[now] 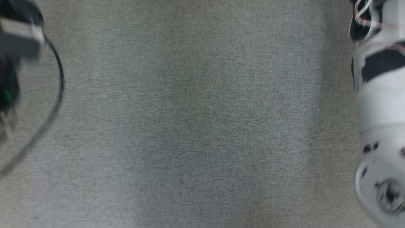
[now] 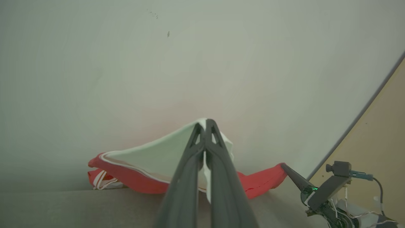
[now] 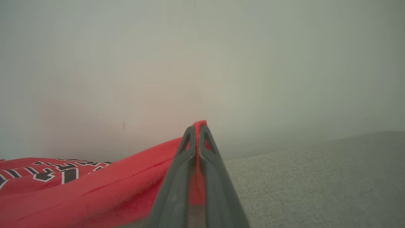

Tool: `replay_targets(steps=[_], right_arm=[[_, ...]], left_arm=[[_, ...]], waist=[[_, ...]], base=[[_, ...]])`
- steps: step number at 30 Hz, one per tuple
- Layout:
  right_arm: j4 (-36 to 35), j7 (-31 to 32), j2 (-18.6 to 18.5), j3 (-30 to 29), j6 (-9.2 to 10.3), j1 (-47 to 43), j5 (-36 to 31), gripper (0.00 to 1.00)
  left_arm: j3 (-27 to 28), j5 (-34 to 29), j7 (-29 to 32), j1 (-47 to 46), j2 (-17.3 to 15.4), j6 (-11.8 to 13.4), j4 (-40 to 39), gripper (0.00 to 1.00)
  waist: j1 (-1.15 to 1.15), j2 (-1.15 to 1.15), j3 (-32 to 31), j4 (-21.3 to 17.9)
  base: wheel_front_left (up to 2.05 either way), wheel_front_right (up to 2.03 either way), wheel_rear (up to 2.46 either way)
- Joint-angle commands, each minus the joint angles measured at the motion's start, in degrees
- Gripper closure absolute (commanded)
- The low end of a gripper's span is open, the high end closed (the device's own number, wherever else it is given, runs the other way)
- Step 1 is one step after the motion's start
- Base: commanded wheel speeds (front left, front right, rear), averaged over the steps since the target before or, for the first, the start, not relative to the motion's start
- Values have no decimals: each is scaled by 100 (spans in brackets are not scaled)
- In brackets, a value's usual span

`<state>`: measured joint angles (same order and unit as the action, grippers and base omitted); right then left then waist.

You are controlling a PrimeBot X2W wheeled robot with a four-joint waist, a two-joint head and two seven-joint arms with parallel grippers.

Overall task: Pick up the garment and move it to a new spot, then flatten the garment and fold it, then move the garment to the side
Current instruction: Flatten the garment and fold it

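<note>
The grey cloth-covered bench (image 1: 190,126) spread wide, with a pale wall (image 2: 202,57) at its far side. The red garment (image 3: 79,193), lettered in black and white, was held up near that wall, its lowest folds apparently resting on the bench. The left hand (image 2: 206,122) was clamped on the garment's pale inner edge. The right hand (image 3: 196,126) pinched a red edge.
</note>
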<state>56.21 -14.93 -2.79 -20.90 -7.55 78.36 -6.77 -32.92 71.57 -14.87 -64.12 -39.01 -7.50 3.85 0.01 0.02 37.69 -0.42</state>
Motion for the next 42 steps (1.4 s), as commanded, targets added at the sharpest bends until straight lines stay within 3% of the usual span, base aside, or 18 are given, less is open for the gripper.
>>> replay_targets(steps=[1,7,10,17,24,31,37,42], right_arm=[[-304,-32,-19,138,13,-416,105,100],[-1517,-24,-23,615,13,-2178,666,100],[-2114,-25,-66,658,13,-3073,973,100],[-3096,-26,-147,798,14,-4677,1509,100],[-3531,-25,-277,942,14,-5577,1781,100],[-4079,-25,-367,959,14,-6544,1974,100],[-4544,-25,-426,908,14,-7286,2106,100],[-4594,360,-340,813,14,-7380,1923,100]], left_arm=[[58,156,-31,488,-92,3,-223,100],[135,134,-32,2440,-548,3,-766,100],[403,170,-32,3357,-513,3,-868,100],[1030,129,-32,5092,-93,4,-920,100],[1527,-123,-32,6158,351,23,-1141,100],[1748,-321,-33,7046,823,293,-1606,100],[1712,-126,125,7594,886,589,-2084,100],[1606,-103,394,7394,842,817,-2256,100]], waist=[[-1,-2,-232,54],[-1,-2,-837,-95],[-1,-2,-1107,-153],[-1,-2,-1685,-246],[-1,-2,-2208,-287],[-1,-2,-2646,-314],[-1,-2,-2735,-309],[-1,-2,-2760,-364]], base=[[0,0,0],[0,0,0],[0,0,0],[0,0,0],[0,0,0],[0,0,0],[0,0,0],[0,0,0]])
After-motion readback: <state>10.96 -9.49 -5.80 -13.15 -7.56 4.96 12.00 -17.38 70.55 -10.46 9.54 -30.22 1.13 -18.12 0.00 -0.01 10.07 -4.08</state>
